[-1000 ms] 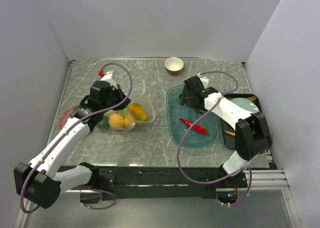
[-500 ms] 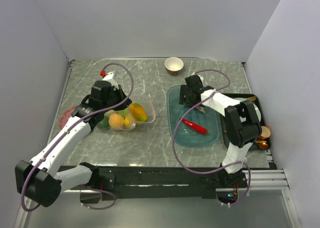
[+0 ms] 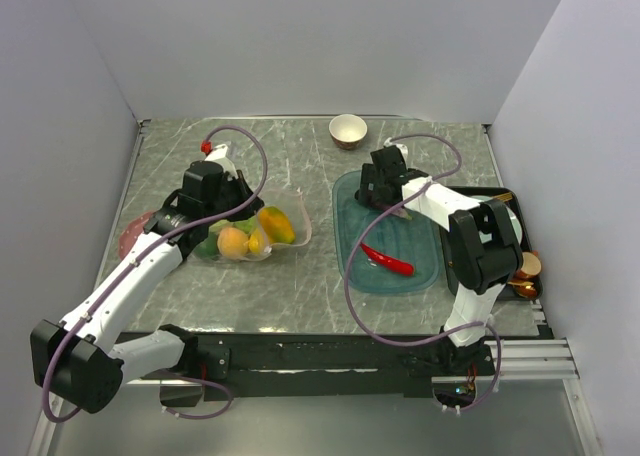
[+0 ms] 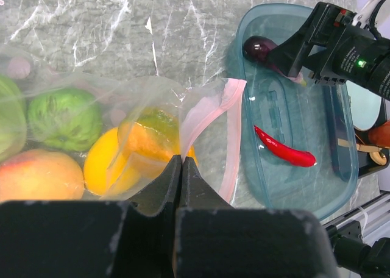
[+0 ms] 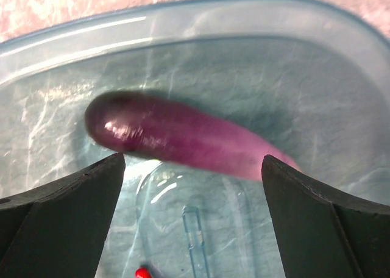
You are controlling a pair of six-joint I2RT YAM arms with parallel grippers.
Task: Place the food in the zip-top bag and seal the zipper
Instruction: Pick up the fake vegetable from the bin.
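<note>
Halfway packed: oranges (image 3: 233,242), lemon (image 4: 106,165) and limes (image 4: 64,116) inside the zip-top bag (image 4: 152,101), its mouth edge pinched between the pressed-together jaws of the left gripper (image 4: 181,168). Yet to go in: red chili (image 3: 388,261) and purple eggplant (image 5: 183,138), both in the teal tray (image 4: 341,192); zipper (image 4: 213,116) unsealed. Right gripper (image 5: 192,168) spread wide over the eggplant, framed crosswise between the fingers, apparently untouched.

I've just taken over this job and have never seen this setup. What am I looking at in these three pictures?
Two robot arms at a table. The wide picture looks down from above; the other two come from cameras on each wrist. The left end effector is pinched shut on the clear bag, which already holds fruit. The right end effector hangs open over a purple eggplant in the teal tray, which also holds a red chili. A small bowl stands at the back.
</note>
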